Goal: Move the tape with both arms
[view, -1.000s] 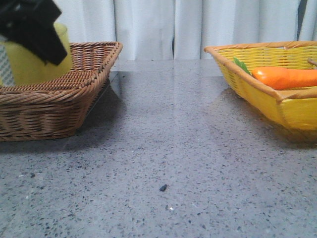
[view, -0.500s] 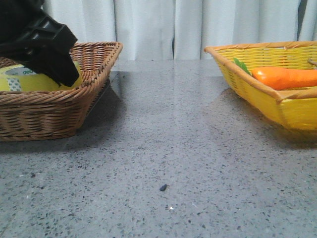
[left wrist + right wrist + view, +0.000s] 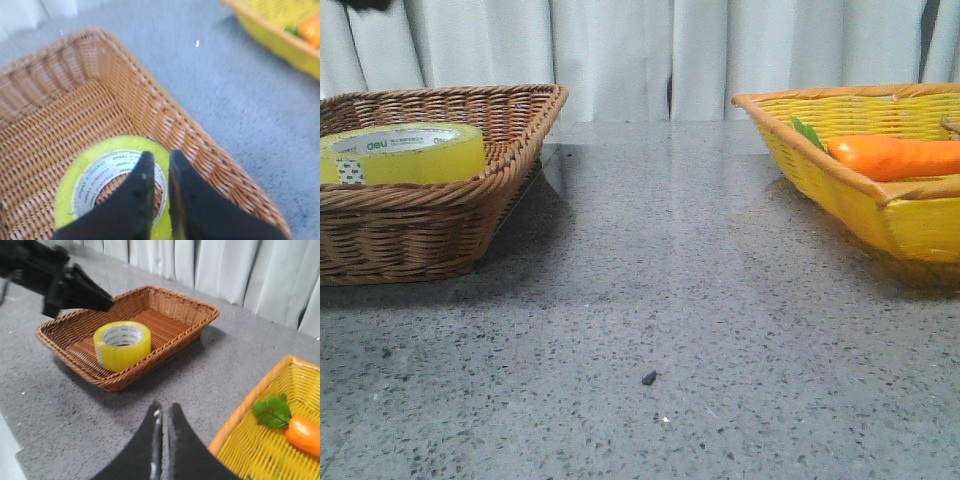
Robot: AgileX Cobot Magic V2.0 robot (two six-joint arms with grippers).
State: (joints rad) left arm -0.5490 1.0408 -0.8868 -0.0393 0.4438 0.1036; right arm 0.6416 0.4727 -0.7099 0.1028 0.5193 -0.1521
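The tape (image 3: pixel 405 155), a wide yellow roll with a white "deli" core, lies flat in the brown wicker basket (image 3: pixel 420 235) at the left. In the left wrist view my left gripper (image 3: pixel 161 154) hangs above the tape (image 3: pixel 67 182), its fingers nearly touching with nothing between them. From the right wrist view the tape (image 3: pixel 122 346) sits alone in the basket (image 3: pixel 125 385), with the left arm (image 3: pixel 65 282) raised above the basket's far side. My right gripper (image 3: pixel 163 406) is shut and empty over the grey table between the two baskets.
A yellow basket (image 3: pixel 910 225) at the right holds an orange carrot (image 3: pixel 895 157) with green leaves (image 3: pixel 272 412). White curtains hang behind the table. A small dark speck (image 3: pixel 648 378) lies on the grey tabletop.
The left gripper lowered the tape into the brown basket, let go of it and rose almost out of the front view. The tape now lies flat on its own.
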